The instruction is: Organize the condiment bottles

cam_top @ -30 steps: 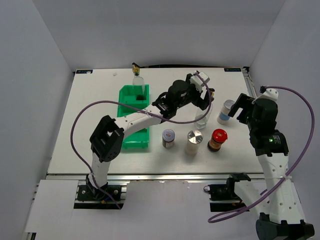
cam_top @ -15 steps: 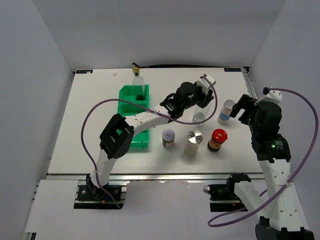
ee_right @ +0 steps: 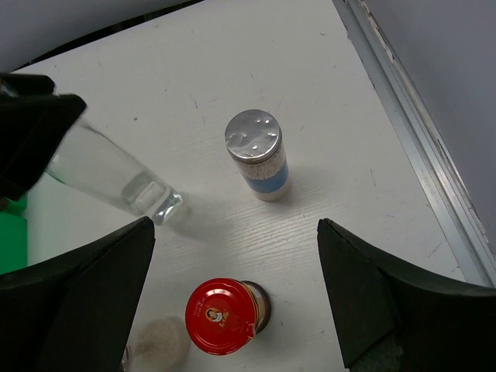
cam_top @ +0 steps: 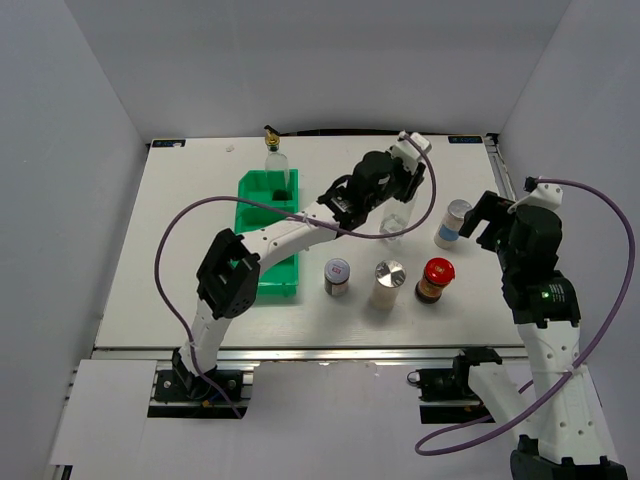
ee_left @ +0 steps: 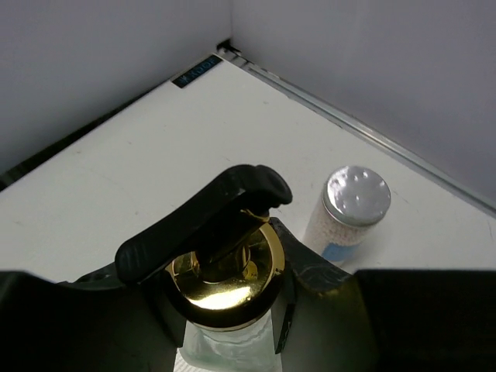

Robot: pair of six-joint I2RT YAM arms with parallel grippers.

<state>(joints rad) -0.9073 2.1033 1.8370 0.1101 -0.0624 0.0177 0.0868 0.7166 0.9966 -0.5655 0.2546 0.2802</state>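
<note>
Watching the top view first: left arm [cam_top: 300, 230] reaches over the green bin [cam_top: 248, 190] to the clear bottle [cam_top: 399, 222] mid-desk, left jaws at its neck. A second bottle [cam_top: 272, 152] stands in the bin's far end. Dark jar [cam_top: 337, 276], shaker [cam_top: 388, 283] and red jar [cam_top: 435, 279] form a near row, with the blue jar [cam_top: 452, 221] beside the right arm [cam_top: 540, 290].

Left wrist view: jaws clamped on the bottle's neck under the gold spout [ee_left: 225, 283]. The neck is probably chosen as the narrowest hold.

Right wrist view: right jaws spread wide, empty, above the blue and red jars. The bottle leans, and I cannot tell if its base touches the desk. The right arm looks parked out of the left arm's way.
</note>
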